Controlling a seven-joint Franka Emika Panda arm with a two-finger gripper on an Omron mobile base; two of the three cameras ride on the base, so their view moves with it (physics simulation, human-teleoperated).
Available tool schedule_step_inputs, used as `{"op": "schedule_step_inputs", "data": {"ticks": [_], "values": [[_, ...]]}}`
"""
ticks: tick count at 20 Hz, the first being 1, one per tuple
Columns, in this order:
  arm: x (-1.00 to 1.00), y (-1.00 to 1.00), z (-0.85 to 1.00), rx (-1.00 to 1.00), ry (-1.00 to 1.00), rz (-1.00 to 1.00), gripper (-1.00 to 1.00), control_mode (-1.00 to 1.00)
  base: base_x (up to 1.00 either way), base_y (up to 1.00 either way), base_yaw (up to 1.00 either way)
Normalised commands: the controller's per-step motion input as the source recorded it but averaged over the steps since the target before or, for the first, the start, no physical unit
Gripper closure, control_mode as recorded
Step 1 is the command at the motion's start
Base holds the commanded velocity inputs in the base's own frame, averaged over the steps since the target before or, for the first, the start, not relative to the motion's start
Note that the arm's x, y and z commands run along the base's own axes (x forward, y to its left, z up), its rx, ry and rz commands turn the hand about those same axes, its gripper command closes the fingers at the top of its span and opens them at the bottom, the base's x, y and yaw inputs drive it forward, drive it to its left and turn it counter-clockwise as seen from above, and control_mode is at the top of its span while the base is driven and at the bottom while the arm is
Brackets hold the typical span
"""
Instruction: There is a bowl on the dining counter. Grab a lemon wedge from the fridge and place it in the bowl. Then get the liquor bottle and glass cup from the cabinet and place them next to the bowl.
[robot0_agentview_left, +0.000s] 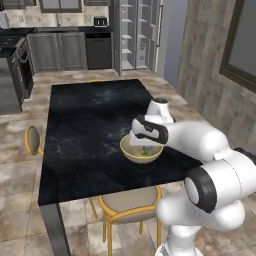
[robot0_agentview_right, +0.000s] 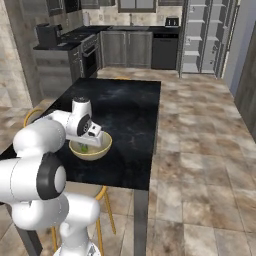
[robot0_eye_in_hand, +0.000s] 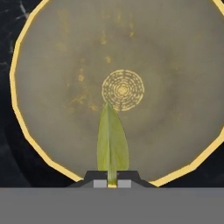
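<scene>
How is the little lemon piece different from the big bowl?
The lemon wedge is tiny, thin and pointed; the bowl is wide and round. The wedge is yellow-green; the bowl is pale beige with a yellow rim. The wedge is pinched in the gripper over the bowl; the bowl sits on the dining counter.

Surface finishes: bench, bowl, wedge, arm, surroundings.
Bench (robot0_agentview_left: 90, 130): black marbled stone look, faint sheen, pale veining. Bowl (robot0_eye_in_hand: 57, 78): matt, ceramic-like, pale beige with yellow speckling and a yellow rim. Lemon wedge (robot0_eye_in_hand: 112, 144): smooth, dull yellow-green. Arm (robot0_agentview_left: 210, 145): glossy white plastic shell with dark joints. Stool (robot0_agentview_left: 131, 202): matt taupe seat, yellow legs. Floor (robot0_agentview_right: 200, 150): mottled stone tiles.
</scene>
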Motion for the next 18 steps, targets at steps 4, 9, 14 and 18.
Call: {"op": "schedule_step_inputs", "data": {"ticks": [4,9,14,18], "values": [[0.00,0.00,-0.12,0.00,0.00,0.00,1.00,-1.00,0.00,0.00,0.00],[0.02,0.00,-0.09,0.00,0.00,0.00,-1.00,-1.00,0.00,0.00,0.00],[0.01,0.00,-0.01,0.00,-0.05,-0.01,-1.00,-1.00,0.00,0.00,0.00],[-0.06,0.00,0.17,0.00,-0.15,-0.03,-1.00,-1.00,0.00,0.00,0.00]]}}
